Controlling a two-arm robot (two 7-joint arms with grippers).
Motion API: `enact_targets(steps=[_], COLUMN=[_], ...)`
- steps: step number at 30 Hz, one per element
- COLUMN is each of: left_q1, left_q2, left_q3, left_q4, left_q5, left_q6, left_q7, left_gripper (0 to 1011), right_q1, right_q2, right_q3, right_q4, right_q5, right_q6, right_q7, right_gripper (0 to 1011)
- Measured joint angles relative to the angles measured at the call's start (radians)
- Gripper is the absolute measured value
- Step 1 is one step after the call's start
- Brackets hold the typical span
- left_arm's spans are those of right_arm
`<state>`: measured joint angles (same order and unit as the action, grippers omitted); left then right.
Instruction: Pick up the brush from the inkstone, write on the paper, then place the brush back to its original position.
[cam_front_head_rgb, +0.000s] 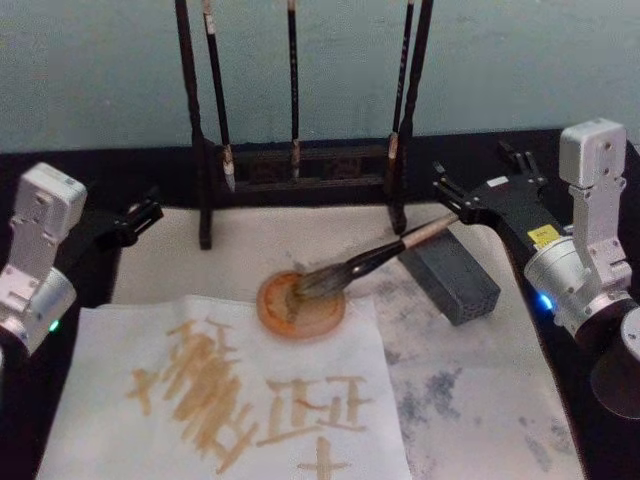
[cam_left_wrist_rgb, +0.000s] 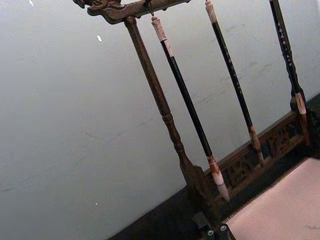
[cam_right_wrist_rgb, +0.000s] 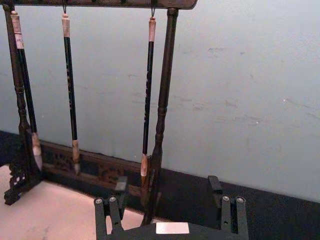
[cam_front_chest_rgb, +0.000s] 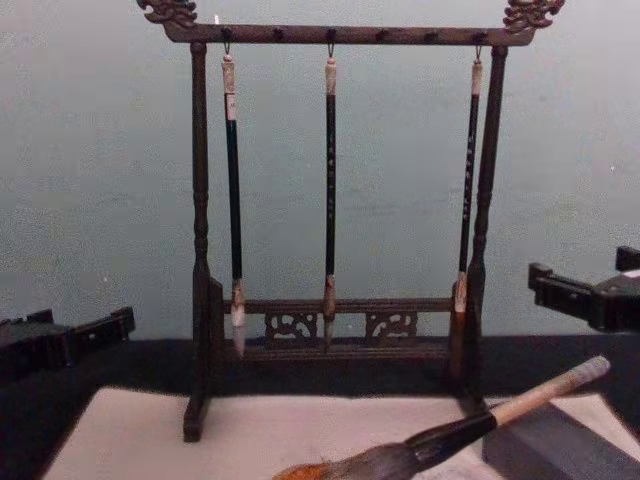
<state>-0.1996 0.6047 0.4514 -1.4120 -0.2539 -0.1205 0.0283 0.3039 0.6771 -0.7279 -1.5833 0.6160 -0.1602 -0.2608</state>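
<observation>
The task looks all but finished, judging by how things lie: the paper (cam_front_head_rgb: 230, 395) already carries several ochre-brown written strokes, and the brush (cam_front_head_rgb: 372, 259) lies back on the inkstone (cam_front_head_rgb: 301, 305), so what remains, if anything, is for the arms to settle away. The brush rests with its bushy grey-brown tuft on the round orange inkstone and its glossy black ferrule and pale beige handle slanting up over the dark grey block (cam_front_head_rgb: 452, 275) just beside the inkstone, handle end pointing toward the right claw (cam_front_head_rgb: 447, 197). That claw hovers just beyond the handle end, its fingers spread and grasping nothing, clear of the brush. The left claw (cam_front_head_rgb: 138, 219) is parked well away from the inkstone, at the felt mat's (cam_front_head_rgb: 480, 400) far corner on the opposite side; its fingers look released and hold nothing. Behind the inkstone stands the wooden brush rack (cam_front_chest_rgb: 335, 34) with three thin dark brushes (cam_front_chest_rgb: 329, 190) hanging untouched. The tuft looks wet and stained, likely to drip if lifted.
</observation>
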Motion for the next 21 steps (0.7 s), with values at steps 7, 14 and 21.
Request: enact_targets(steps=[7, 14, 21], left_q1=[0.000, 0.000, 0.000], left_q2=[0.000, 0.000, 0.000], left_q3=[0.000, 0.000, 0.000], left_q4=[0.000, 0.000, 0.000], left_q5=[0.000, 0.000, 0.000], left_q6=[0.000, 0.000, 0.000], left_q7=[0.000, 0.000, 0.000], left_gripper=[1002, 1002, 1002], right_q1=[0.000, 0.000, 0.000], right_q2=[0.000, 0.000, 0.000], right_q3=[0.000, 0.000, 0.000], right_q4=[0.000, 0.000, 0.000], right_q5=[0.000, 0.000, 0.000], right_q6=[0.000, 0.000, 0.000], right_q7=[0.000, 0.000, 0.000], right_gripper=[1006, 1006, 1006])
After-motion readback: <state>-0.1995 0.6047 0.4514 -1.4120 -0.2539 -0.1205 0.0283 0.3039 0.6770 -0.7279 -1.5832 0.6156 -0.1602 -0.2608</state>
